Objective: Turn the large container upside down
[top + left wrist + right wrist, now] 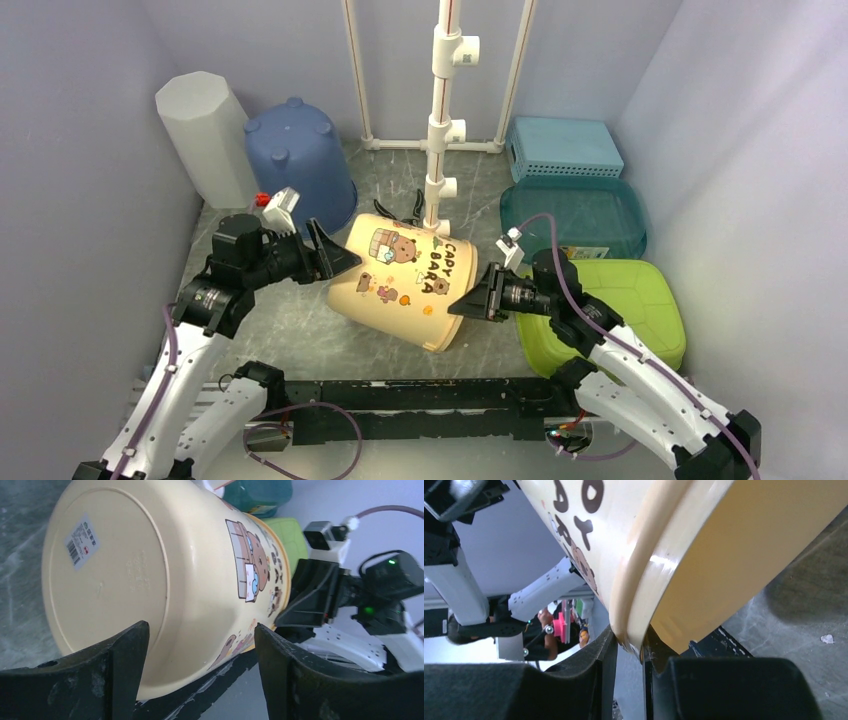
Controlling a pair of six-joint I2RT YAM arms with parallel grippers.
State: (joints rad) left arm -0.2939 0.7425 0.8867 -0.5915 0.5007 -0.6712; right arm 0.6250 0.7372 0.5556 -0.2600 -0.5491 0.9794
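Roughly halfway, I would judge: the cream bucket (405, 280) lies tipped on its side at the middle of the desk (300, 340). Its flat bottom faces the left edge and its mouth faces the right edge. The right gripper (629, 640) is closed on the bucket's rim, pinching the lip between its two fingers. The left gripper (200, 635) is spread wide by the bottom end, clamping nothing; whether it touches the wall I cannot tell. What is left is to finish the rotation and set the mouth down flat.
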